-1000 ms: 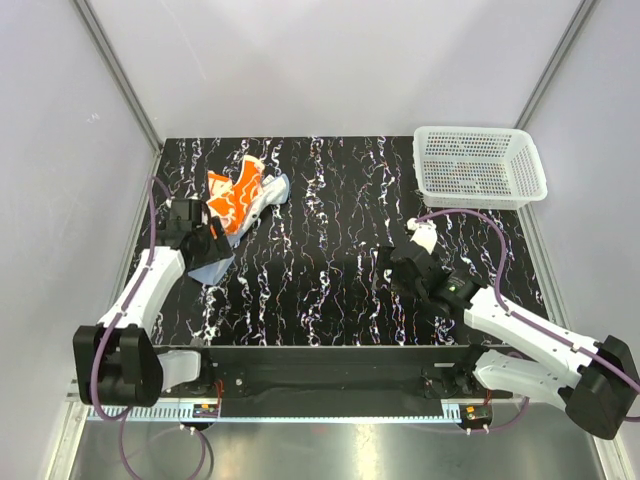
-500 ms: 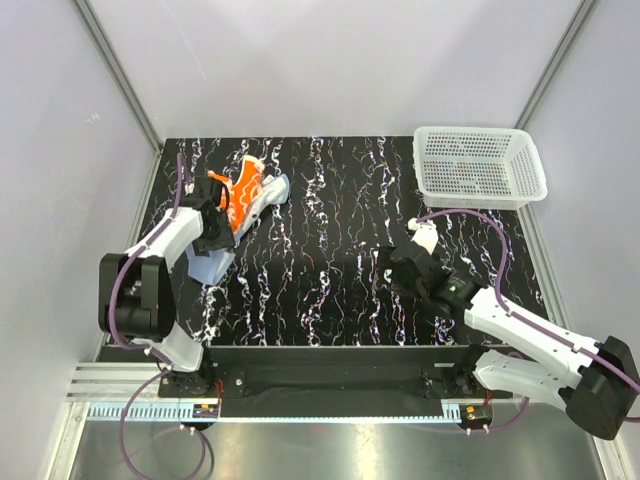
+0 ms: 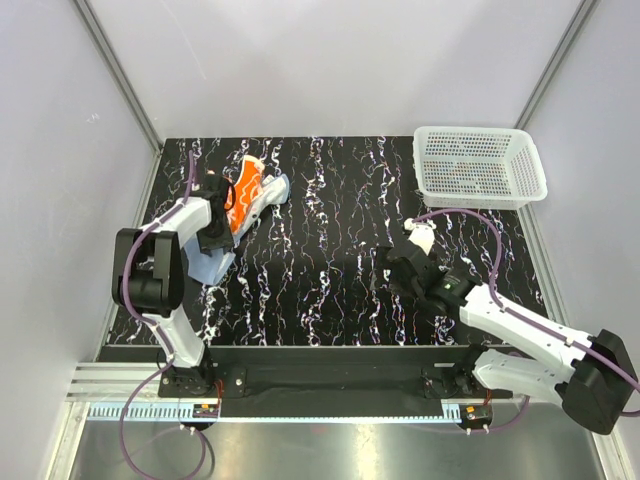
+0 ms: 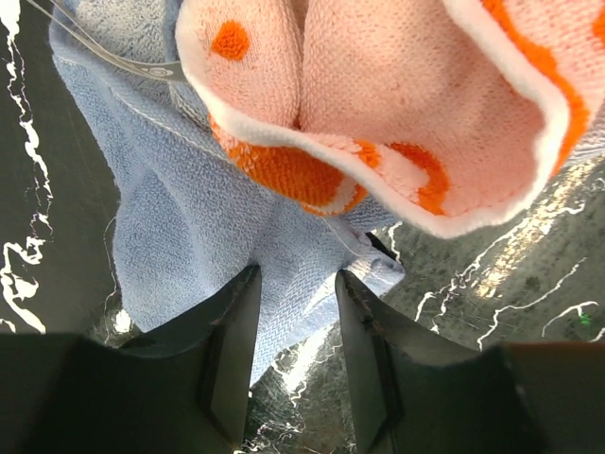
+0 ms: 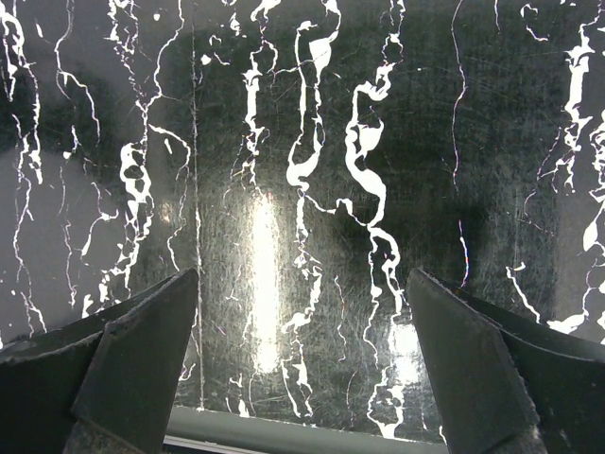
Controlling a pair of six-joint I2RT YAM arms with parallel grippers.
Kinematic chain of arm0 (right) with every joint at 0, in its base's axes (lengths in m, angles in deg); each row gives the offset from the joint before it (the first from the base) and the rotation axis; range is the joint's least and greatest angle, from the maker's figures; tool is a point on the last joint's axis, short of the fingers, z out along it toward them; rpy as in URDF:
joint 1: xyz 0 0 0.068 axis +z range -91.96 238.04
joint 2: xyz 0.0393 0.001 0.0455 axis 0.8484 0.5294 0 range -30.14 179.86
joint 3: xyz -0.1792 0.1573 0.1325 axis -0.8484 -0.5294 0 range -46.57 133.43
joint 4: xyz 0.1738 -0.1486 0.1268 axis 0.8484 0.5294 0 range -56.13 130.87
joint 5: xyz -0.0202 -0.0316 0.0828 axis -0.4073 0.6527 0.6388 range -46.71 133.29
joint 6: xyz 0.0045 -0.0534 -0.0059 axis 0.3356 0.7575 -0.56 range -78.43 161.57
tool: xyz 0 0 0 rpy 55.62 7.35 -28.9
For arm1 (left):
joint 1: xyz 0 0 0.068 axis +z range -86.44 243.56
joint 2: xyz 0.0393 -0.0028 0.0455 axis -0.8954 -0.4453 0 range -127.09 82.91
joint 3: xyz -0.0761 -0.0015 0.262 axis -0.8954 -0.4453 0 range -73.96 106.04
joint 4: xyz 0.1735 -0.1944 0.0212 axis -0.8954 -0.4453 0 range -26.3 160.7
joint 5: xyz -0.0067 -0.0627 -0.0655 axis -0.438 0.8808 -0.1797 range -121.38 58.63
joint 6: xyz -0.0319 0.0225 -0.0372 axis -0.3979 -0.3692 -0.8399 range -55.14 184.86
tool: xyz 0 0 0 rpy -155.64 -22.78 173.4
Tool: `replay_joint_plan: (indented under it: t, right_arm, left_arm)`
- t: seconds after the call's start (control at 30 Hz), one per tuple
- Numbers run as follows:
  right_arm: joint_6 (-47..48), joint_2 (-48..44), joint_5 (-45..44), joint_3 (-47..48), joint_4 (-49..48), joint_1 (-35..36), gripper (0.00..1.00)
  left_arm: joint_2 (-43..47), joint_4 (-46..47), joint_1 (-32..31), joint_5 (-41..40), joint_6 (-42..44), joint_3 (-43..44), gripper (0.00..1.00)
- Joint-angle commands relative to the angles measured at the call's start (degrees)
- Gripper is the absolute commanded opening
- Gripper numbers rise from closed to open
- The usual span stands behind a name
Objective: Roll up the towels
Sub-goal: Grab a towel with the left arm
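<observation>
No rolling done yet: just beyond left pincer (image 4: 298, 279), crumpled orange floral towel (image 4: 397, 95) heaped on light blue towel (image 4: 180, 218), both loose. Narrowed to a slim gap astride the blue towel's near edge, no firm pinch evident. Right pincer (image 5: 302, 274) spread wide above black marbled bench (image 5: 302, 142), holding nothing, well apart from towels.

White shells along the links of the left arm (image 3: 186, 213) and right arm (image 3: 520, 328), with black housings at joints and bases. Purple cables (image 3: 455, 212) looped along both. Dark, matte, wedge-shaped fingers (image 5: 142, 350) on left claw (image 4: 295, 293) and right claw (image 5: 298, 312).
</observation>
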Motion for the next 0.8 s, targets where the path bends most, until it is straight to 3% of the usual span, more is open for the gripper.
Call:
replay_joint_plan:
  t: [0.0, 0.1, 0.13, 0.2, 0.3, 0.43, 0.53, 0.57, 0.63, 0.77]
  right_arm:
    - [0.5, 0.68, -1.73, 0.62, -2.52, 0.67, 1.0]
    - [0.77, 0.94, -1.82, 0.53, -3.14, 0.58, 1.0]
    - [0.77, 1.03, -1.73, 0.62, -3.14, 0.58, 1.0]
    - [0.94, 1.29, -1.73, 0.71, -2.96, 0.58, 1.0]
    - [0.86, 1.38, -1.64, 0.62, -3.05, 0.58, 1.0]
    - [0.77, 1.47, -1.47, 0.53, -3.23, 0.67, 1.0]
    - [0.86, 1.03, -1.64, 0.36, -2.96, 0.58, 1.0]
    - [0.94, 0.86, -1.82, 0.35, -2.96, 0.58, 1.0]
    - [0.86, 0.24, -1.82, 0.18, -2.44, 0.58, 1.0]
    - [0.94, -0.9, -2.35, 0.18, -1.12, 0.58, 1.0]
  left_arm:
    - [-0.66, -0.23, -0.19, -2.09, 0.73, 2.96, 0.42]
    - [-1.01, -0.14, -0.19, -1.47, 0.82, 2.96, 0.52]
    - [-1.01, -0.06, -0.19, -1.82, 0.82, 2.87, 0.63]
    - [-1.01, -0.06, -0.19, -2.35, 0.91, 2.61, 0.68]
    - [-2.06, -0.76, -0.28, -4.46, 0.56, 2.7, 0.67]
    - [-3.56, -1.46, -0.19, -5.51, 0.03, 2.87, 0.53]
    - [-4.0, -1.81, -0.19, -6.04, 0.12, 3.14, 0.28]
    - [-3.48, -1.73, -0.19, -6.22, 0.2, 3.05, 0.13]
    - [-2.42, -1.73, -0.19, -7.01, -0.06, 2.79, 0.03]
    - [3.62, -3.39, -0.28, -6.75, -0.24, 2.52, 0.0]
